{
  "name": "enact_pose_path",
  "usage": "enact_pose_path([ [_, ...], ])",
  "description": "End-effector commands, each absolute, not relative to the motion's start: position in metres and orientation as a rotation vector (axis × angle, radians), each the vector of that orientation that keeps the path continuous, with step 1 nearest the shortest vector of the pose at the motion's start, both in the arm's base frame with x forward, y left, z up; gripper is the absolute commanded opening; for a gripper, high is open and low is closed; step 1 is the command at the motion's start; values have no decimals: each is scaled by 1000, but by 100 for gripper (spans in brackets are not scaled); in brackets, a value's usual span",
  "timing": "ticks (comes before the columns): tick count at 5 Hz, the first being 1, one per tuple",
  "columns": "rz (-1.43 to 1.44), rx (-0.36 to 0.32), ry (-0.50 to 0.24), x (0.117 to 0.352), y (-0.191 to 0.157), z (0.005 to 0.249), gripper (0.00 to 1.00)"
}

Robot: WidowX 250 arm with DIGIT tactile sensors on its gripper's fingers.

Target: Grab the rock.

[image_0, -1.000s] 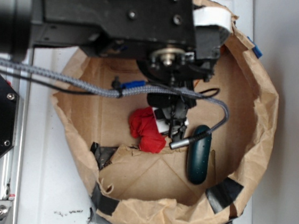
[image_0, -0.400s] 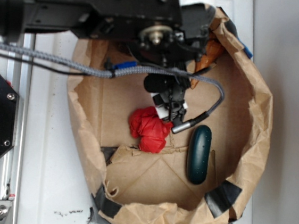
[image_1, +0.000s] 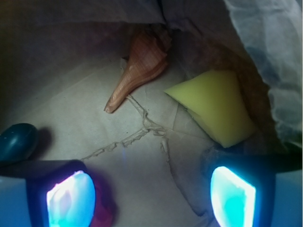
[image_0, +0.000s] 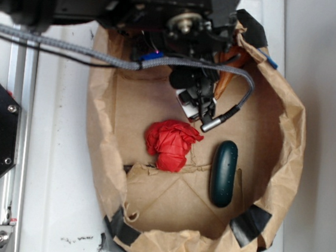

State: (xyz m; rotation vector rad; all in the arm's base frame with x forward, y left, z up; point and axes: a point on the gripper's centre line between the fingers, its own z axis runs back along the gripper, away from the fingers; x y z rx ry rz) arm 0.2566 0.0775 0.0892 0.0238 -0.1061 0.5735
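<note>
Zero sightings: the rock is not showing in either view; it may be hiding under the arm.
Gripper [image_1: 151, 189]: hanging wide apart and empty, fingers [image_1: 71, 194] framing bare paper, likely searching.
Bag [image_0: 286, 144]: its walls are keeping everything corralled.
Seashell [image_1: 139, 68]: lying beside the yellow sponge [image_1: 218, 106], ahead of the gripper.
Green object [image_0: 223, 173]: lying near the red cloth [image_0: 171, 143].
</note>
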Motion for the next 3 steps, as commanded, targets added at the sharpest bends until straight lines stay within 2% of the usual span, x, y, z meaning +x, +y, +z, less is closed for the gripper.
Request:
enact_pose_path([
  [1,628,75,-153,250,108,93,100],
  [2,631,101,-131,249,114,86,100],
  [3,612,83,-116,243,110,93,100],
])
